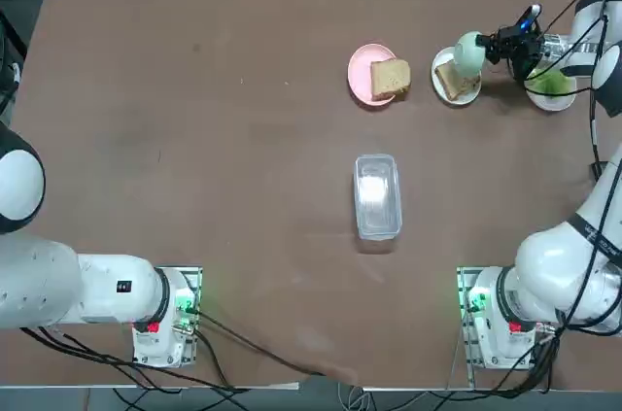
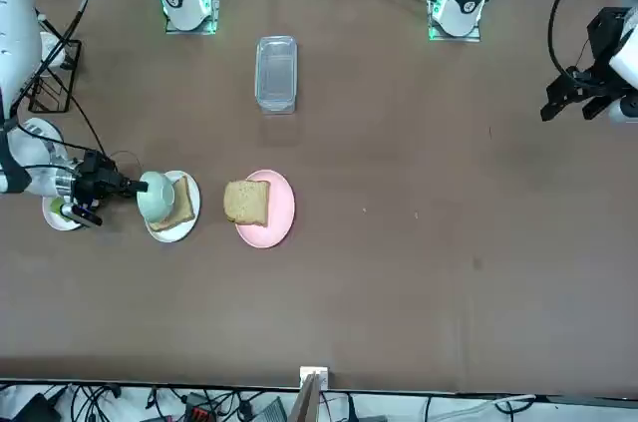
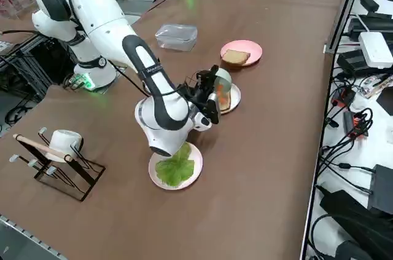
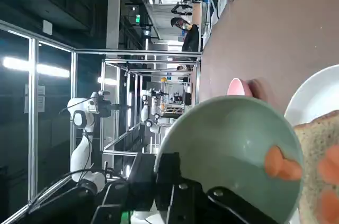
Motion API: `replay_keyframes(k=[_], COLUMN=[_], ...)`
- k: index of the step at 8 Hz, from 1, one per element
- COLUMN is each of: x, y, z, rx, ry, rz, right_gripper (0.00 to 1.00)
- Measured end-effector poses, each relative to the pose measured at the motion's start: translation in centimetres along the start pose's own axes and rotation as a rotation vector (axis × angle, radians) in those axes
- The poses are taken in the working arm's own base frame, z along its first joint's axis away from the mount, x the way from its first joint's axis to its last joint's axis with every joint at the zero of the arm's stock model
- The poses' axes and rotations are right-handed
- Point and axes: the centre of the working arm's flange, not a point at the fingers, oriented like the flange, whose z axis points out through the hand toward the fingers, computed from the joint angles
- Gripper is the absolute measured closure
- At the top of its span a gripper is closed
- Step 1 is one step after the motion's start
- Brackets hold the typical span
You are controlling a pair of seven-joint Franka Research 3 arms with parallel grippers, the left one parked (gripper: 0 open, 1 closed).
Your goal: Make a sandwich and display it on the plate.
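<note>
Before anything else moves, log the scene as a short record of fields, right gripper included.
right gripper: shut on the rim of the green bowl, above the middle plate; gripper
bowl: tilted on its side, orange slices inside
middle plate: white, bearing a bread slice with orange slices on it
pink plate: second bread slice
other white plate: green lettuce
clear container: nearer the arm bases than the plates
sandwich: unfinished, bread slices on separate plates, lettuce not yet added
</note>
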Motion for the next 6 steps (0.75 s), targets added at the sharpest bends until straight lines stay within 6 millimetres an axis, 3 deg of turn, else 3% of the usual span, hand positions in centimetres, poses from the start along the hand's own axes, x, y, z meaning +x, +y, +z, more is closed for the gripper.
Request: replay_keyframes(k=[6], x=[0.22], y=[-0.24], z=[0.90], rx=[0.022], ry=[-0.014], rz=[-0.007], right_gripper=[0.97])
